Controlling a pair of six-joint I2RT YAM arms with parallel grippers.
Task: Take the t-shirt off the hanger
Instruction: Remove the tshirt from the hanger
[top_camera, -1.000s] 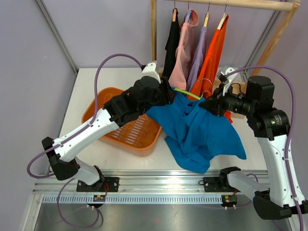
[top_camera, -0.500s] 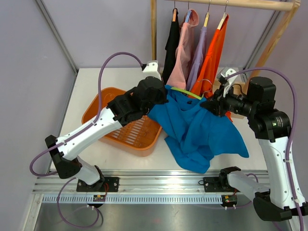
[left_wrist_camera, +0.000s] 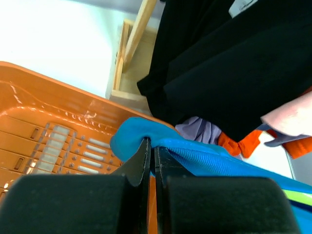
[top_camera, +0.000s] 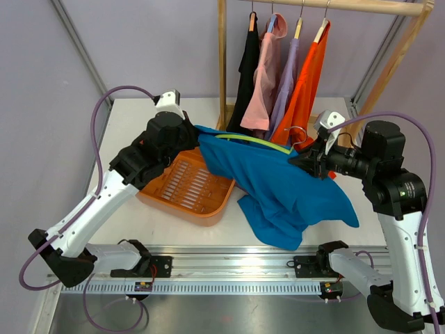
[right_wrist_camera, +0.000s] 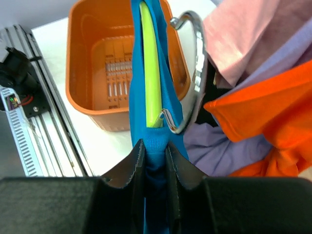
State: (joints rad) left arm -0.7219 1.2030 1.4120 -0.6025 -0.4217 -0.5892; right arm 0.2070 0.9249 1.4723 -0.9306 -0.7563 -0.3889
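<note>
T-shirt [top_camera: 278, 186] spans from left claw [left_wrist_camera: 152, 146], above basket [top_camera: 198, 210], to right claw [right_wrist_camera: 153, 146]; hanger [top_camera: 254, 140] inside; clothes rack [top_camera: 222, 62] behind.

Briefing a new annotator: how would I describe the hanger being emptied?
Start at the wooden clothes rail at the back. Below it, a blue t-shirt is stretched between the left gripper and right gripper. The hanger is the lime-green bar along its upper edge, the only one off the rail.

Left arm [top_camera: 104, 206] and right arm [top_camera: 405, 238] were white-shelled with black joint housings; purple cables [top_camera: 132, 88] ran along each.
</note>
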